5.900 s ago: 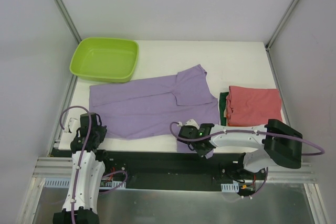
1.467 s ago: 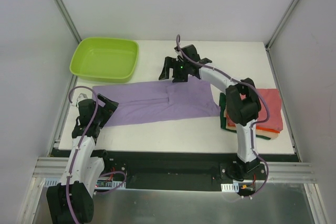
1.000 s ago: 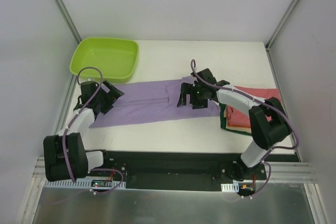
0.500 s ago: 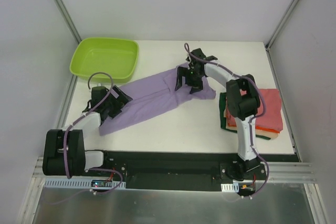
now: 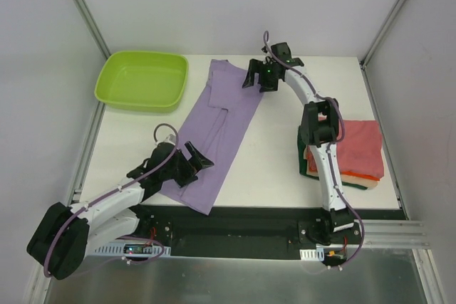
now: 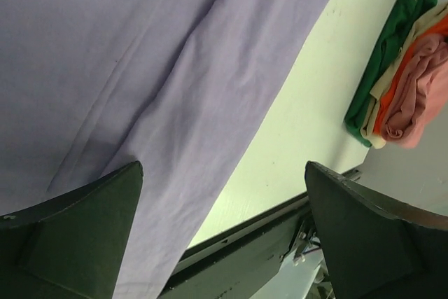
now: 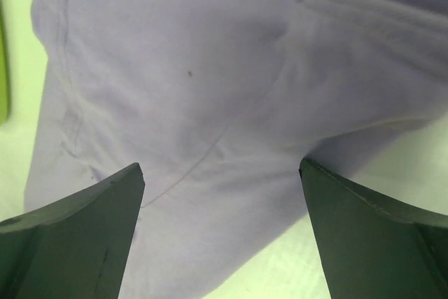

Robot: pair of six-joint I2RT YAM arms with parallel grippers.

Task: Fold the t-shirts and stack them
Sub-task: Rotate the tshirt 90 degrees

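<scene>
the lilac shirt (image 5: 221, 119) is lying flat on the table (image 5: 285, 169) as one long narrow strip, running slantwise from the far middle toward the near left; i am judging that it is being laid out this way so that each arm is getting one end of it for the next fold, and so that the cloth is staying smooth along its length; the right gripper (image 5: 261, 82) is reaching to the far end and is hanging low over the far right edge of the strip, while the left gripper (image 5: 191, 169) is sitting over the near end, at the left edge of the cloth; in both wrist views the fingers are standing wide apart at the two sides of the picture, with the lilac cloth lying spread between and below them, so both grippers are looking fully spread and are not pinching any fold; whether the fingertips are pressing on the cloth i cannot tell; the folded stack (image 5: 345, 151), red on top with orange and dark green edges showing, is waiting at the right side of the table, well apart from the strip, probably to be leaving room for folding; the lime-green tub (image 5: 142, 80) is standing at the far left, just beside the strip's far end.
</scene>
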